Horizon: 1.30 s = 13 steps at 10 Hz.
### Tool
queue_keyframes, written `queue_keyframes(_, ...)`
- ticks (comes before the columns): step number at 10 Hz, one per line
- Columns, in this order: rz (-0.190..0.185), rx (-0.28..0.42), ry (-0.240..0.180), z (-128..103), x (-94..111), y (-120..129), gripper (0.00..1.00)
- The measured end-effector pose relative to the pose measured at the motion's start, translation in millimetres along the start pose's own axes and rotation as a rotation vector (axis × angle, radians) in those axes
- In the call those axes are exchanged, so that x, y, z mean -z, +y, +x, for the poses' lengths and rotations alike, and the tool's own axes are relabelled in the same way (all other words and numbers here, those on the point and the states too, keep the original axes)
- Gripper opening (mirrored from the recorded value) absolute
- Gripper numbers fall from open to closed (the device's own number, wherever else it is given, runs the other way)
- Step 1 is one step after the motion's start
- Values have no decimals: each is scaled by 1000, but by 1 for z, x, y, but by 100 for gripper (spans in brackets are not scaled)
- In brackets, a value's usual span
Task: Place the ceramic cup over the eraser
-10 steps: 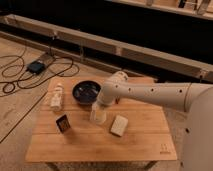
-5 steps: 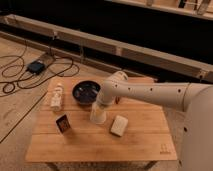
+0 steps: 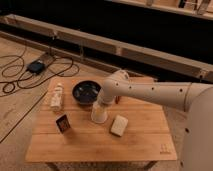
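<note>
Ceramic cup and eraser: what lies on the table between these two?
Nothing: the camera view shows only bare table between the ceramic cup and the eraser. The gripper is at the cup's top.

The hand (image 3: 99, 103), just above the ceramic cup (image 3: 99, 115), is indistinctly blurred.

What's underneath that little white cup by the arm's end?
Only the wooden table shows below the ceramic cup. The eraser stands apart, to the cup's right in the picture, uncovered. The gripper sits at the cup's top and hides its rim and inside.
</note>
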Motion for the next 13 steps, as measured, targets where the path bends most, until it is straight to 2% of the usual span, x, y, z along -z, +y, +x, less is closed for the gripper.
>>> queue_keyframes(4,26,69,19,-16,42,0,0)
queue_keyframes(7,38,146,11,-43,82,14,0)
queue_keyframes(10,46,198,-51,-77,116,32,0)
queue_keyframes(13,34,256,-126,-108,140,59,0)
